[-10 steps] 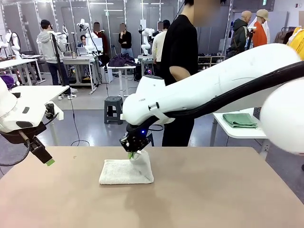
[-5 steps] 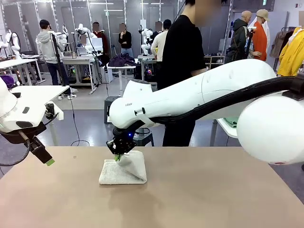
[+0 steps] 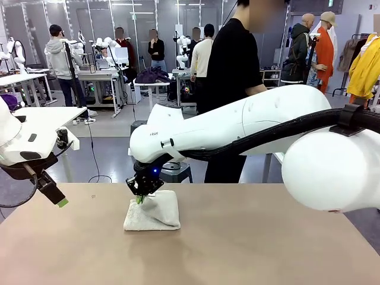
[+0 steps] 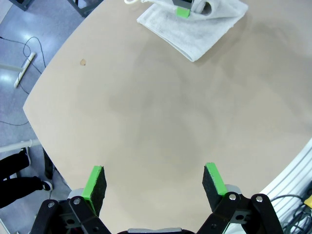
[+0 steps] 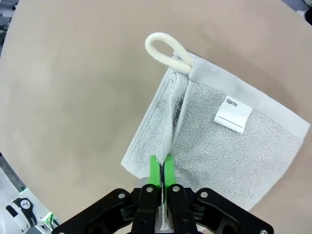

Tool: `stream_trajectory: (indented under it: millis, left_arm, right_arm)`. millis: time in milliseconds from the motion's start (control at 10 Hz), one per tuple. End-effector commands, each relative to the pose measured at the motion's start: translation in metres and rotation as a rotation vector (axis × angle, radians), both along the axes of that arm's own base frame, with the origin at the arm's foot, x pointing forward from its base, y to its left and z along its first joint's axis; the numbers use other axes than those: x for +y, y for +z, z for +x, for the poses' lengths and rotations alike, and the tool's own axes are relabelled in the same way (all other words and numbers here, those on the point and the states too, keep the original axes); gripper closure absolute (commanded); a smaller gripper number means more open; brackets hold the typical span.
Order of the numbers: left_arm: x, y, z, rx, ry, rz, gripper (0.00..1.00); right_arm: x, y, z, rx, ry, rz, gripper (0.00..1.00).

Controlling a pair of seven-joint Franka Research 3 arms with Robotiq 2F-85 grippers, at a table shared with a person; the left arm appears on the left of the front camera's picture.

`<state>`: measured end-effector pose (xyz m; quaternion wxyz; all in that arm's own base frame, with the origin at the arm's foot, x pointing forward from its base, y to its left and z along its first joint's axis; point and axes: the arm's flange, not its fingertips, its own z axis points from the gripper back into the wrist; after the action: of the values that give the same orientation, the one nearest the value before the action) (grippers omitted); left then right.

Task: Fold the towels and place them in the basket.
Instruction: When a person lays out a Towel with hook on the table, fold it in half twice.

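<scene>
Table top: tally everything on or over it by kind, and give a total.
Towels: 1, the cream-white terry hand towel
Grippers: 2, the black green-padded left gripper and right gripper
Total: 3

Left wrist view's top edge cuts off the cream towel (image 4: 204,31).

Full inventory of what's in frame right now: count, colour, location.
towel: one, cream-white, on the table, left of centre
hanging loop: one, cream, at a towel corner
label: one, white, on the towel near the loop
table: one, tan, foreground
people: about eight, the nearest in a black top, standing at the far side
left gripper: one, black with green pads, open, above bare table
right gripper: one, black with green pads, pinching a towel fold
</scene>
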<state>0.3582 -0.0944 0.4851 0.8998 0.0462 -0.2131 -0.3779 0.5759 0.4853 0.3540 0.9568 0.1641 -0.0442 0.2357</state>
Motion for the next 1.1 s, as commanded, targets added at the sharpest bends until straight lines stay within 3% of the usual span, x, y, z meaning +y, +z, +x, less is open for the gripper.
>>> stream_trajectory:
  millis: [0, 100, 200, 300, 500, 600, 700, 1000]
  left_arm:
    - [0.001, -0.002, 0.0, 0.001, 0.012, 0.012, 0.0]
    - [0.001, -0.002, 0.0, 0.001, 0.012, 0.012, 0.0]
    - [0.001, -0.002, 0.0, 0.001, 0.012, 0.012, 0.0]
    - [0.001, -0.002, 0.0, 0.001, 0.012, 0.012, 0.0]
    - [0.001, -0.002, 0.0, 0.001, 0.012, 0.012, 0.0]
    - [0.001, -0.002, 0.0, 0.001, 0.012, 0.012, 0.0]
    - [0.001, -0.002, 0.0, 0.001, 0.012, 0.012, 0.0]
    - [0.001, -0.002, 0.0, 0.001, 0.012, 0.012, 0.0]
  right_arm:
    - [0.004, 0.003, 0.003, 0.019, -0.033, 0.012, 0.8]
    - [0.003, 0.003, 0.004, 0.019, -0.036, 0.027, 0.5]
    - [0.002, 0.003, 0.003, 0.018, -0.036, 0.033, 0.28]
    - [0.002, 0.003, 0.003, 0.022, -0.038, 0.033, 0.0]
    - [0.001, 0.003, 0.004, 0.024, -0.041, 0.036, 0.0]
    - [-0.001, 0.005, 0.005, 0.021, -0.042, 0.04, 0.1]
    - [-0.004, 0.006, 0.006, 0.021, -0.046, 0.049, 0.0]
    - [-0.004, 0.001, 0.006, 0.013, -0.027, 0.024, 0.0]
